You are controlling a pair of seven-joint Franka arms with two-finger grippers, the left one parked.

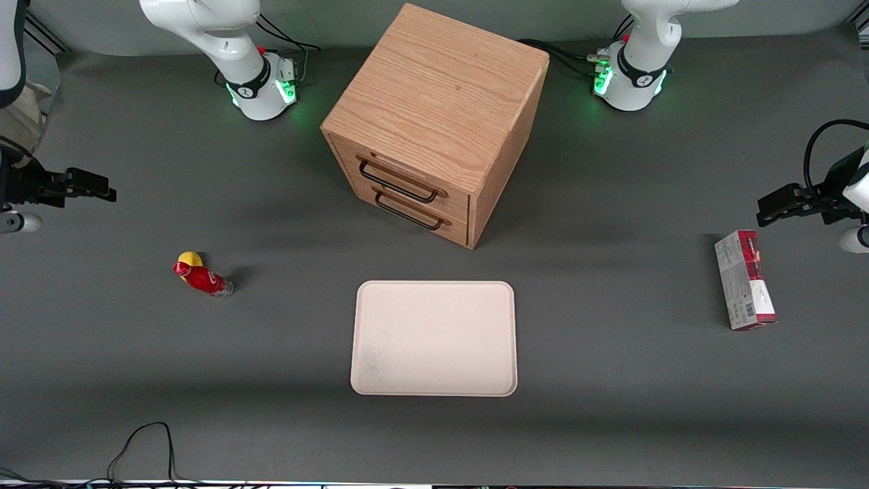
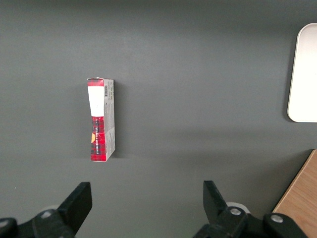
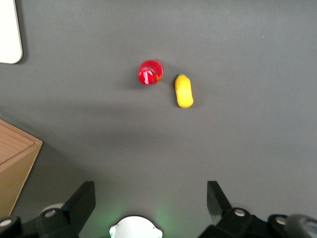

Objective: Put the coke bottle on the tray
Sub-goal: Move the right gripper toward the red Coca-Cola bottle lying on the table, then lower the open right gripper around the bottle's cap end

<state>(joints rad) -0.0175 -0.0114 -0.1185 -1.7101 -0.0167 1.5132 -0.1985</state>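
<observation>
Coke bottle mid-left of the front frame, near lemon; tray centre, below cabinet; carton right; end effector spread, left edge.

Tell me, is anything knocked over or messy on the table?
Nothing looks spilled or broken. The coke bottle stands upright beside a small yellow lump, not yet on the tray. The red-and-grey carton lies flat toward the parked arm's end. The hand hovers open, high above the bottle.
</observation>
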